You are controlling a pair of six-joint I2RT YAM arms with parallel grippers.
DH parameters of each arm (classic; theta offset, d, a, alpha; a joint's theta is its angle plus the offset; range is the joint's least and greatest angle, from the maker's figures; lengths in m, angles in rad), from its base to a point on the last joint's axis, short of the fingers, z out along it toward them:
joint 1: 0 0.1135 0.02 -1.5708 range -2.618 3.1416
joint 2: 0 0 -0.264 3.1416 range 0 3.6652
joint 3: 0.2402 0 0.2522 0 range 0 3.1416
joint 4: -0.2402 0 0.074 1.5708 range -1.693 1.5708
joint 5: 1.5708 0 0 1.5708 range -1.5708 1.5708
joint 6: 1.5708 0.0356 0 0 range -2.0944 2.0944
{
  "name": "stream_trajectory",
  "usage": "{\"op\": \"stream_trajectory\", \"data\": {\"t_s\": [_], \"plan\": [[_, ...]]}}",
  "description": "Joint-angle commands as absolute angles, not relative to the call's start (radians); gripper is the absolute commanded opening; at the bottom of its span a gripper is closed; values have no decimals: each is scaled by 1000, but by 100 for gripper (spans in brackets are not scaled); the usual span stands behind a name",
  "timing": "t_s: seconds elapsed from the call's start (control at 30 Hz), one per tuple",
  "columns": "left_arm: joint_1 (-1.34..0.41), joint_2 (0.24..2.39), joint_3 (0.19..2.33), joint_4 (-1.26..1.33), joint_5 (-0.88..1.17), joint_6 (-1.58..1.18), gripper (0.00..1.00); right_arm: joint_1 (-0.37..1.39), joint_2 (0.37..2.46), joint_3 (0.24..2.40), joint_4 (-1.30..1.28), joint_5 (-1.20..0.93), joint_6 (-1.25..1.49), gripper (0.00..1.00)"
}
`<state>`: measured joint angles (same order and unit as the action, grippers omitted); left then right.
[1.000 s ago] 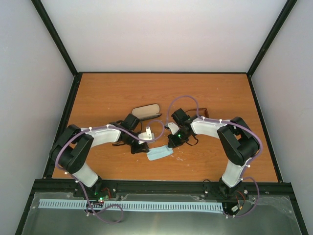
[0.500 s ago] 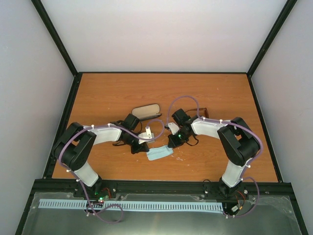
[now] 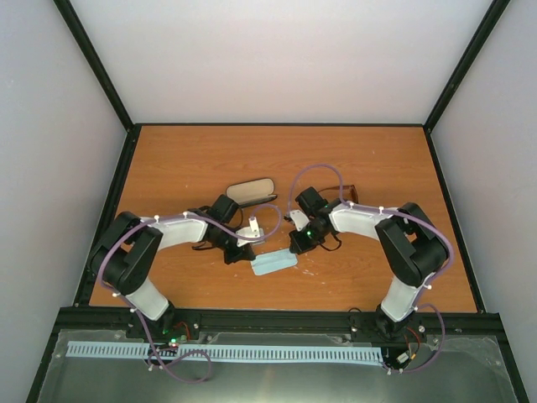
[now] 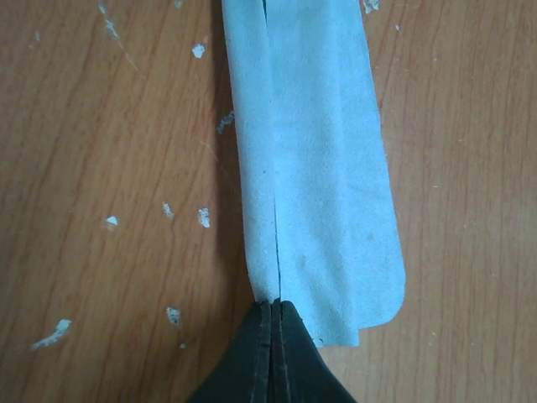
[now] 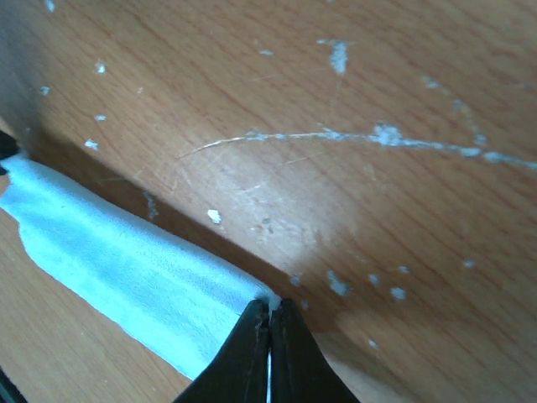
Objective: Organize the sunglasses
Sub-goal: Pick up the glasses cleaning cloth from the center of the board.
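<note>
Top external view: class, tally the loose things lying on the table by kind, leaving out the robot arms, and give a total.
sunglasses: 1 (only partly in view)
black glasses case: 1
pale blue cloth: 1
Total: 3

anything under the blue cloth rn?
Only wood table shows around the folded cloth; no bulge in it. The left gripper and right gripper are each shut on an end. The surface directly beneath is covered, so cannot confirm.
</note>
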<state>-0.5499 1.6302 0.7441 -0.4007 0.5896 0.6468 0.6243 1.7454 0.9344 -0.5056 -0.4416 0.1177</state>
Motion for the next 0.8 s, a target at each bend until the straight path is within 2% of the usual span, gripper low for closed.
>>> {"op": "stream_trajectory", "data": {"t_s": [0.0, 0.77], "plan": [[-536, 1579, 786, -438, 573, 673, 1, 624, 1715, 925, -538, -342, 137, 3], [-525, 1469, 833, -456, 502, 672, 1, 623, 1606, 1024, -536, -304, 166, 3]]}}
